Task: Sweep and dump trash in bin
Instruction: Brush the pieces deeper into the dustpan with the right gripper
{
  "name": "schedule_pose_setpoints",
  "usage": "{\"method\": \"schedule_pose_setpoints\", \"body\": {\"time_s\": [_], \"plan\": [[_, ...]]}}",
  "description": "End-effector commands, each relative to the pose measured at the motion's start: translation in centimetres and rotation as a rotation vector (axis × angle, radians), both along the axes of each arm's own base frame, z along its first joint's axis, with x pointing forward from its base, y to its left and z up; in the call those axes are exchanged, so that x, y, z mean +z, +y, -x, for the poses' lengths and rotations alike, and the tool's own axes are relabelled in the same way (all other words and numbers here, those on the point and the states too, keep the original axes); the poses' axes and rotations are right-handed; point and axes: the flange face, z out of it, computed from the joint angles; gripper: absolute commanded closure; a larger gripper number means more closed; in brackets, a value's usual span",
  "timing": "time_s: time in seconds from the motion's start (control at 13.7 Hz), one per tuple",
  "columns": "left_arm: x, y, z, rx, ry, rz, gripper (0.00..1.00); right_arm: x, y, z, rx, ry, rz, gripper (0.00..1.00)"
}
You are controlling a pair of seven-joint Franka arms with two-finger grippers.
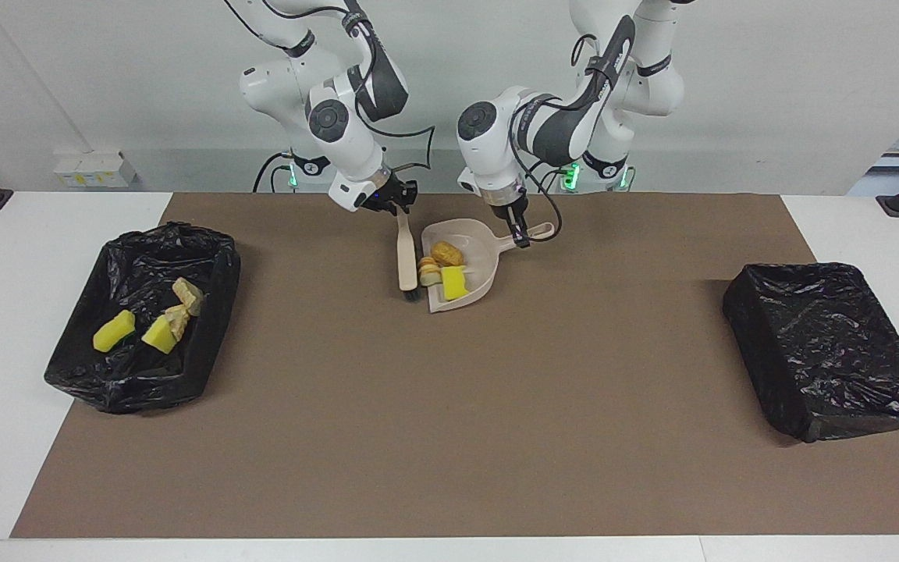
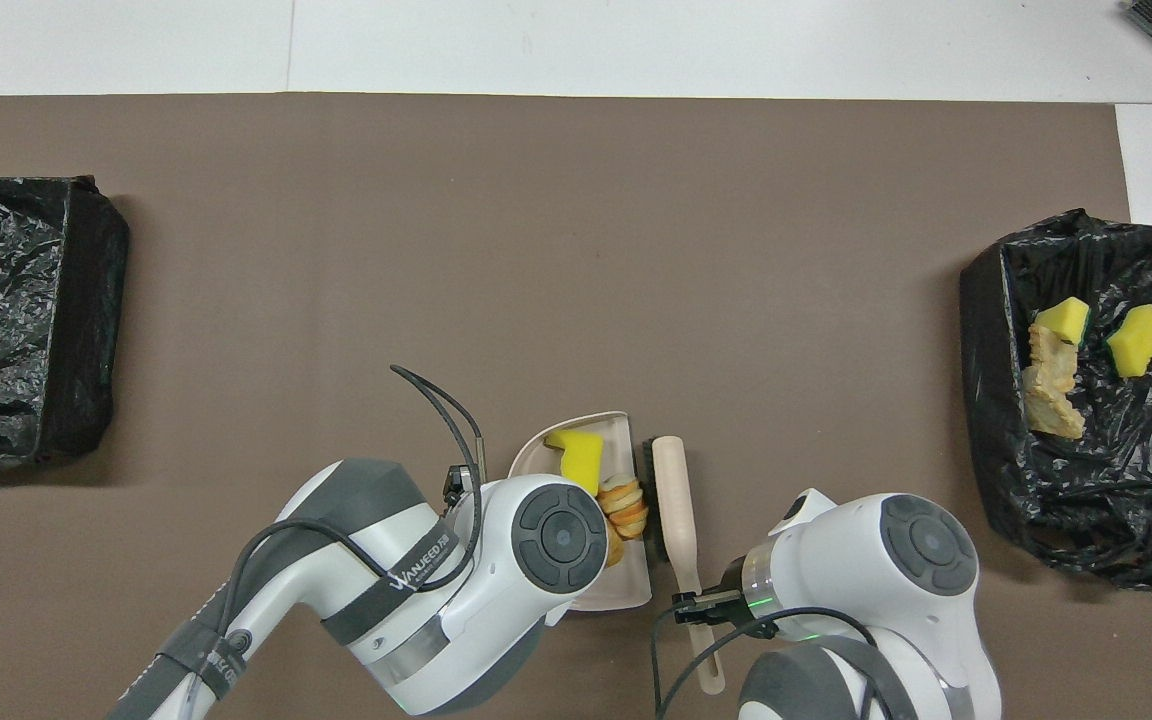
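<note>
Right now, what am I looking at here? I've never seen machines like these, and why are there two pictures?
These are two robot arms working at one table, photographed from across the table and from high above the arms. The right claw is shut on a brush; the left claw is shut on the handle of a beige dustpan. In the pan lie a yellow sponge chunk and two bread pieces. The brush stands at the pan's open edge. A black-lined bin at the right arm's end holds more scraps. A second bin sits at the left arm's end.
</note>
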Motion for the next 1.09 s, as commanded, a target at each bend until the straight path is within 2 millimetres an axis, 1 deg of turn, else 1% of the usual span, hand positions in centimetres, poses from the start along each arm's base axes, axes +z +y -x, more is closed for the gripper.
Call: {"method": "schedule_pose_setpoints", "body": {"time_s": [0.0, 0.07, 0.15, 0.22, 0.29, 0.36, 0.44, 0.51, 0.58, 0.66, 0.73, 0.8, 0.87, 0.95, 1.02], "plan": [[0.2, 1.3, 0.4, 0.019, -0.001, -0.003, 1.00, 0.9, 1.2, -0.1, -0.013, 0.037, -0.144, 1.00], [0.2, 1.3, 0.4, 0.019, 0.000, -0.005, 1.00, 1.4, 1.4, -0.3, -0.009, 0.041, -0.154, 1.00], [0.2, 1.5, 0.2, 0.020, -0.001, -0.002, 1.00, 1.4, 1.1, -0.6, -0.008, 0.039, -0.147, 1.00], [0.0, 2.4, -0.8, 0.021, 0.010, 0.001, 1.00, 1.5, 0.4, -0.9, -0.023, 0.042, -0.151, 1.00], [-0.2, 3.4, -1.8, 0.014, 0.025, 0.004, 1.00, 2.0, -0.9, -1.5, -0.042, 0.058, -0.157, 1.00], [-0.2, 3.6, -2.2, -0.018, 0.032, 0.016, 1.00, 2.8, -1.6, -2.0, -0.034, 0.061, -0.150, 1.00], [-0.1, 4.0, -2.7, -0.030, 0.030, 0.027, 1.00, 3.4, -2.2, -2.4, 0.001, 0.056, -0.109, 1.00], [0.0, 5.0, -3.9, -0.033, 0.024, 0.050, 1.00, 4.1, -3.5, -2.8, 0.027, 0.051, -0.052, 1.00], [0.2, 5.6, -4.8, -0.041, 0.005, 0.076, 1.00, 5.0, -4.5, -3.3, 0.043, 0.028, -0.011, 1.00], [0.6, 5.6, -5.0, -0.051, -0.004, 0.087, 1.00, 5.5, -5.5, -3.8, 0.040, 0.010, 0.015, 1.00], [0.9, 6.1, -5.3, -0.044, -0.011, 0.089, 1.00, 6.0, -7.1, -4.2, 0.034, -0.007, 0.050, 1.00], [2.1, 7.2, -6.0, -0.024, -0.038, 0.100, 1.00, 6.2, -8.4, -4.7, 0.038, -0.025, 0.086, 1.00], [3.8, 9.0, -6.8, 0.003, -0.070, 0.106, 1.00, 6.5, -9.4, -5.3, 0.041, -0.044, 0.120, 1.00], [5.0, 10.4, -7.3, -0.014, -0.081, 0.109, 1.00, 6.6, -10.1, -5.7, 0.047, -0.061, 0.161, 1.00], [6.0, 12.5, -8.2, -0.019, -0.086, 0.111, 1.00, 6.4, -11.3, -6.0, 0.068, -0.079, 0.216, 1.00]]}}
